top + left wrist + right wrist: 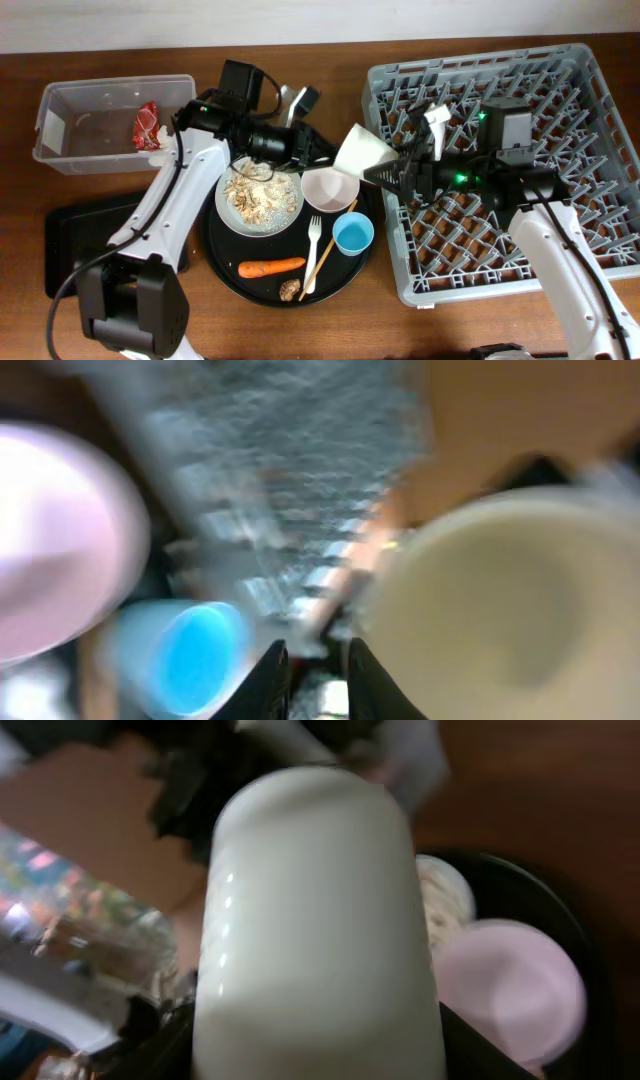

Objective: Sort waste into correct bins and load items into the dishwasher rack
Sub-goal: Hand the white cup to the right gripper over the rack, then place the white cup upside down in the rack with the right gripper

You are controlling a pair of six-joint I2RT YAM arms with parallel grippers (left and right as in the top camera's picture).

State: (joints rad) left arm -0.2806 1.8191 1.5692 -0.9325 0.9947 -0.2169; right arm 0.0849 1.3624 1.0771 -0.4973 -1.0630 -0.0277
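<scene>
The white cup hangs tilted in the air between the round tray and the dishwasher rack. My right gripper is shut on it, and the cup fills the space between the dark fingers. My left gripper is at the cup's other side. Its jaws stand slightly apart with nothing between them, and the cup lies just to their right. Below are the pink bowl, blue cup and plate with rice scraps.
A round black tray also carries the fork, chopsticks, carrot and brown lump. The clear tub at far left holds the red wrapper. A flat black tray lies below it.
</scene>
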